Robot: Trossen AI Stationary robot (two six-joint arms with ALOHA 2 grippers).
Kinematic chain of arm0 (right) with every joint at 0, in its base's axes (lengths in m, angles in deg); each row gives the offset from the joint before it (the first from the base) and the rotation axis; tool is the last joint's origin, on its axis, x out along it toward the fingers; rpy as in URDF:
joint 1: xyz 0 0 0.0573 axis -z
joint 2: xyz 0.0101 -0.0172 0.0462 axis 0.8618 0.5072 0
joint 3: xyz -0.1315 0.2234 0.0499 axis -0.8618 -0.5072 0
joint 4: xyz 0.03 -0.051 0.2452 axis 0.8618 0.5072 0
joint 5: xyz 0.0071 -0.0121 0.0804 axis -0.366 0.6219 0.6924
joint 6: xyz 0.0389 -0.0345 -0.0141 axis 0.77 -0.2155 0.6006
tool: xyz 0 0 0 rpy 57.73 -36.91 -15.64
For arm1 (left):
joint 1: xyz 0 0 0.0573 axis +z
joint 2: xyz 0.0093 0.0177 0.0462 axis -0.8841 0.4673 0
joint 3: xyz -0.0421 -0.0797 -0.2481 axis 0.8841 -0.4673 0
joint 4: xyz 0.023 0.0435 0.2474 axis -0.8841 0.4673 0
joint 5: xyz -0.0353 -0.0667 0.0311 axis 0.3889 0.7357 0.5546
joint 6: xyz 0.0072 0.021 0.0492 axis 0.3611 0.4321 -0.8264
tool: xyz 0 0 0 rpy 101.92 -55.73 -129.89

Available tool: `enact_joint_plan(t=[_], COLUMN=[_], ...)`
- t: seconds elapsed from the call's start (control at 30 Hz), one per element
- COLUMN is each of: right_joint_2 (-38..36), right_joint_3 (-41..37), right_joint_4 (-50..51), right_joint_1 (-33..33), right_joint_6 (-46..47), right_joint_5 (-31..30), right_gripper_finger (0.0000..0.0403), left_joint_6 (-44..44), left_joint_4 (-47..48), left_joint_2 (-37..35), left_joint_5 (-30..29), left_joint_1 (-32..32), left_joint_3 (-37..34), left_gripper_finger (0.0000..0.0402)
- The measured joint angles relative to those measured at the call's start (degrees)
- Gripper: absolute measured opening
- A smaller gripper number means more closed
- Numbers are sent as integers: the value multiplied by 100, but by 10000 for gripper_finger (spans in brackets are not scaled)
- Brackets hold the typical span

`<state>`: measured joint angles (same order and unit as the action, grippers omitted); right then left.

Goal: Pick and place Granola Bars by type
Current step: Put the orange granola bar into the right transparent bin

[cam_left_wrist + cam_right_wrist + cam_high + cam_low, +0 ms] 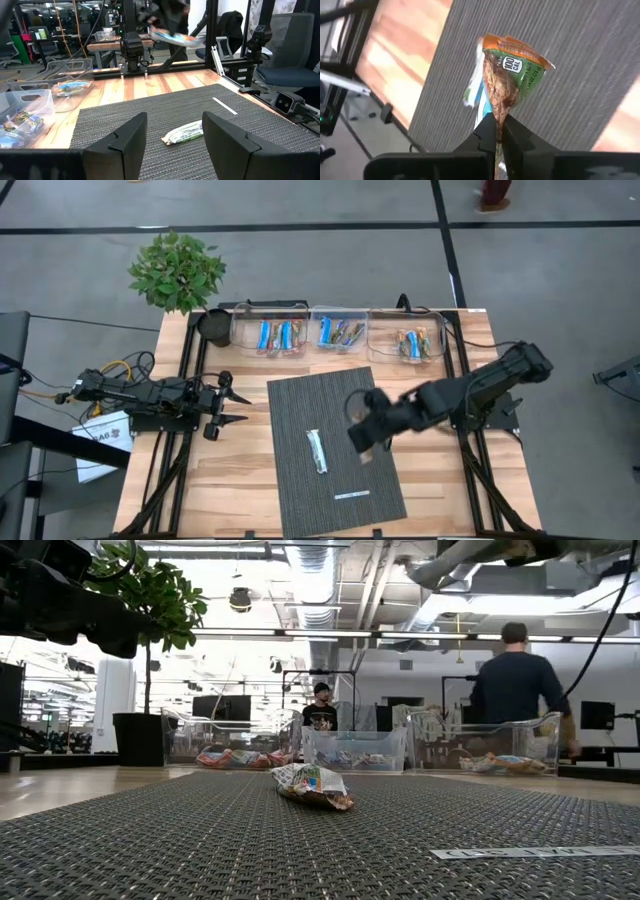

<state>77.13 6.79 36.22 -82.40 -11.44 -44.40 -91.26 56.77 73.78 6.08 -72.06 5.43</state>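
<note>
My right gripper (pixel 496 131) hovers over the grey mat (pixel 335 445) and is shut on a granola bar (pixel 512 75) with an orange, green and brown wrapper. In the left wrist view this bar (pixel 175 37) shows high above the table. A silvery white bar (pixel 317 450) lies flat on the mat, also seen in the low view (pixel 312 785) and ahead of my left fingers (pixel 184 132). My left gripper (pixel 232 402) is open and waits over the wood at the mat's left side. More bars lie in three clear bins (pixel 338 332) at the far edge. My right gripper pinches the bar around its middle between the two fingertips. The bar is lifted clear of the mat and sticks out beyond the fingers, one crimped end (pixel 517 47) farthest from them.
A thin white strip (pixel 352 495) lies near the mat's near edge. A plant (pixel 178 270) in a dark pot stands at the far left corner. Black frame rails run along both table sides. People stand in the room beyond (pixel 515 670).
</note>
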Motion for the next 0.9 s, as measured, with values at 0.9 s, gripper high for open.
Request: enact_joint_plan(t=[0.9], right_joint_2=[-1361], right_joint_3=[0], right_joint_4=[1609], right_joint_1=[2499], right_joint_6=[-2367], right_joint_5=[58], right_gripper_finger=[3], left_joint_6=[0], left_joint_4=[1], left_joint_2=[2], left_joint_5=[-1], left_joint_1=[-1], left_joint_3=[1], left_gripper_finger=[184])
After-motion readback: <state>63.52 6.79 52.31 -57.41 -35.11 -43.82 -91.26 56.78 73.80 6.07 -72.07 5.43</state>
